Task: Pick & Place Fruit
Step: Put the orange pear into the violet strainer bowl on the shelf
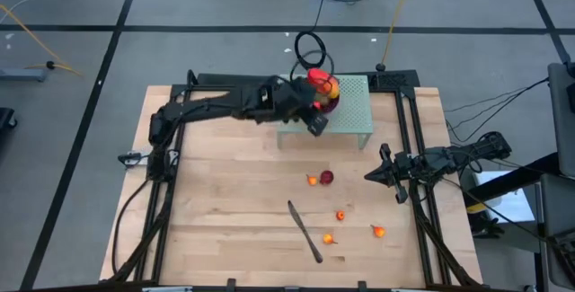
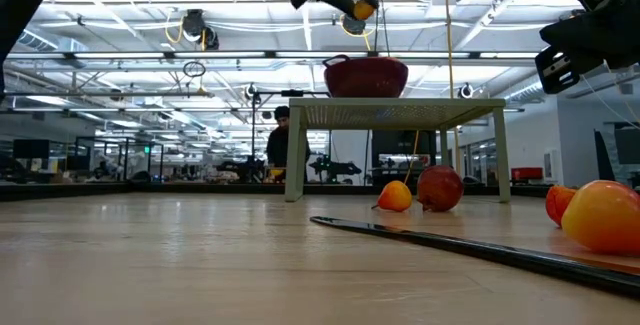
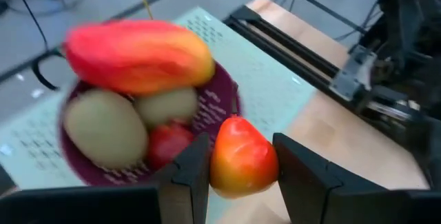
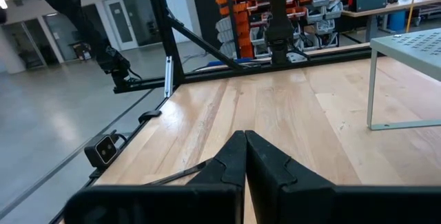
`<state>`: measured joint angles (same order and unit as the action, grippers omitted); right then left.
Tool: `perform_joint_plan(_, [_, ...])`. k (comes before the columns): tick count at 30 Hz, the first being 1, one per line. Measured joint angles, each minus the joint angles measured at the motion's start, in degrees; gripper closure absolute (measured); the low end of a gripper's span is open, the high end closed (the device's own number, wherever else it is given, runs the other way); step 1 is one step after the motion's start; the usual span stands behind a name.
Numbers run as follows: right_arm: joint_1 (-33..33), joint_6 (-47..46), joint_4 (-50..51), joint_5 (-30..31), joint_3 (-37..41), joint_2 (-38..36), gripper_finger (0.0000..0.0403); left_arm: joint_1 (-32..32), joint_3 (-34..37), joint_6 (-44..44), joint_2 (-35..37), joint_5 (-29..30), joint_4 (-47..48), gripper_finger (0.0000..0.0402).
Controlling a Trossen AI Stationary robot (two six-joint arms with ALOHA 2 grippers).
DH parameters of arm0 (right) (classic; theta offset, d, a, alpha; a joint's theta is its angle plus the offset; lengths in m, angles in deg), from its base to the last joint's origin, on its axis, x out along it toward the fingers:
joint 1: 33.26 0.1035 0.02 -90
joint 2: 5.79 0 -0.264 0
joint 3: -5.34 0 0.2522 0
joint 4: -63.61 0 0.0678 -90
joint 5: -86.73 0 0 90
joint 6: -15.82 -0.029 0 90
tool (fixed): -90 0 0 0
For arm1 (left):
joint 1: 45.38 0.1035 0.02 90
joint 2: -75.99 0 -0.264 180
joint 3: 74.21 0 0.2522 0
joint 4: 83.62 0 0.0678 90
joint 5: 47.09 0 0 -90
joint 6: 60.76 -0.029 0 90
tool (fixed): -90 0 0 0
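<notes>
on the wooden desk point(image 1: 225, 211), right of centre in the high view, lie a dark red round fruit point(image 1: 327, 177) touching a tiny orange-red one point(image 1: 312, 181), and three more orange-red pieces point(image 1: 340, 215) toward the lower right. a long dark-handled knife point(image 1: 305, 232) lies slanted just left of those pieces. a pale green perforated stand point(image 1: 350, 112) sits at the desk's upper centre, carrying a purple bowl point(image 3: 220, 107) that holds a red-yellow mango point(image 3: 138, 55), two kiwis point(image 3: 103, 127) and a dark red piece point(image 3: 169, 145).

the left arm stretches from the upper left across to the stand; its left tool point(image 3: 241, 176) hovers above the bowl's rim, clamped on a small orange-red fruit point(image 3: 241, 158) between both fingers. the right arm waits at the right edge of the desk, its right tool point(image 4: 245, 156) closed with nothing in it, pointing across the bare boards. no readable writing shows anywhere.
</notes>
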<state>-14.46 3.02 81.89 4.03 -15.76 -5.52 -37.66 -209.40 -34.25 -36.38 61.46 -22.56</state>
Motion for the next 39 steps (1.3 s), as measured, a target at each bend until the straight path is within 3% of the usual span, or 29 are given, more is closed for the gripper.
perform_joint_plan(13, [-0.01, 0.00, 0.02, 0.06, 0.00, 0.00, 0.0403, 5.13, 0.09, -10.07, -0.57, -0.45, -0.90, 0.0266])
perform_joint_plan(32, [0.00, 0.00, 0.02, 0.08, 0.00, 0.02, 0.0403, 5.99, 0.09, -9.73, -2.94, -3.21, -0.64, 0.0266])
perform_joint_plan(39, [0.01, 0.00, 0.02, 0.10, 0.00, 0.02, 0.0403, 6.91, 0.13, -9.84, -4.17, -1.97, 4.69, 0.0266])
